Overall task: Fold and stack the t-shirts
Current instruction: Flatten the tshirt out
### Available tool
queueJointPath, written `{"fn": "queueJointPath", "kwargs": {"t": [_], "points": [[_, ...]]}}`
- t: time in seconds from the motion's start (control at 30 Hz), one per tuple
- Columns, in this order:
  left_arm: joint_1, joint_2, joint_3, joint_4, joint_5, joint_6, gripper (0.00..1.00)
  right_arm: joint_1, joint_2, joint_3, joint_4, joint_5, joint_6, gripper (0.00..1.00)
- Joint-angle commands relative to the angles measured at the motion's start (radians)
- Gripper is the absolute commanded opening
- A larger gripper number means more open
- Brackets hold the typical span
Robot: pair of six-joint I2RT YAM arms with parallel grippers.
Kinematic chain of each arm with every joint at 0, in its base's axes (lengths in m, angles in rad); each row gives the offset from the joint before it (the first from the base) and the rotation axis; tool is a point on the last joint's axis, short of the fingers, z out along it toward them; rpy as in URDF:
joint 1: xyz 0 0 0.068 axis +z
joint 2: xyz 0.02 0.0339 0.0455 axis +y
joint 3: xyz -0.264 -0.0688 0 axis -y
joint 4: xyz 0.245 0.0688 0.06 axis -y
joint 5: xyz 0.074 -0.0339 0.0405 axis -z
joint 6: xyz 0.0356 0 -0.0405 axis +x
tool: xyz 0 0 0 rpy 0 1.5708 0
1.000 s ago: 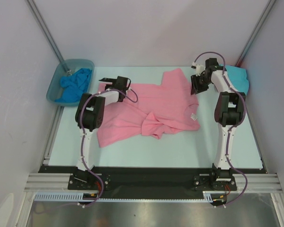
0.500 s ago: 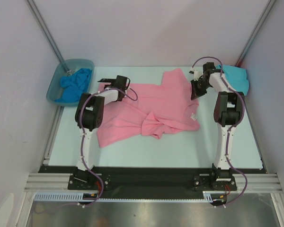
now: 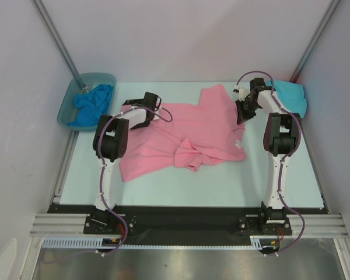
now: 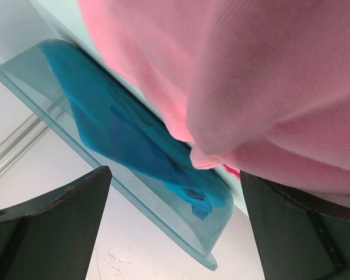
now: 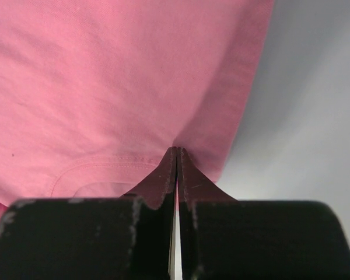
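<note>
A large light pink t-shirt [image 3: 192, 131] lies spread and partly rumpled in the middle of the table. My right gripper [image 3: 241, 114] is shut on its right edge near the collar; in the right wrist view the cloth [image 5: 105, 76] puckers into the closed tips [image 5: 176, 150]. At the shirt's bottom hem my left gripper [image 3: 128, 106] stands open, with pink cloth [image 4: 268, 76] bulging over its right finger [image 4: 291, 227] and nothing pinched. A turquoise t-shirt [image 3: 293, 96] lies at the back right. In the tub lies a brighter blue t-shirt [image 3: 93, 104].
The translucent grey-blue tub [image 3: 87, 77] sits at the back left, off the table's corner, and fills the left wrist view [image 4: 163, 192] just beyond the open fingers. White walls close in the back and sides. Bare pale table [image 3: 221, 181] lies in front of the pink shirt.
My right gripper has come down onto the pink shirt's edge and shut on it. The left gripper has barely moved at the hem and stays open.
</note>
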Motion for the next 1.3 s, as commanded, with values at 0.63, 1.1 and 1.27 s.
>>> {"fn": "queueJointPath", "kwargs": {"t": [0.63, 1.1, 1.27], "points": [[-0.013, 0.068, -0.053, -0.085, -0.064, 0.048, 1.0, -0.041, 0.012, 0.029, 0.006, 0.067, -0.048, 0.0], [-0.021, -0.24, 0.192, -0.403, 0.27, -0.388, 1.0, -0.021, -0.035, 0.064, -0.005, -0.002, 0.009, 0.0], [-0.019, -0.233, 0.269, -0.412, 0.418, -0.486, 1.0, 0.004, -0.017, 0.086, 0.0, 0.003, 0.016, 0.0]]}}
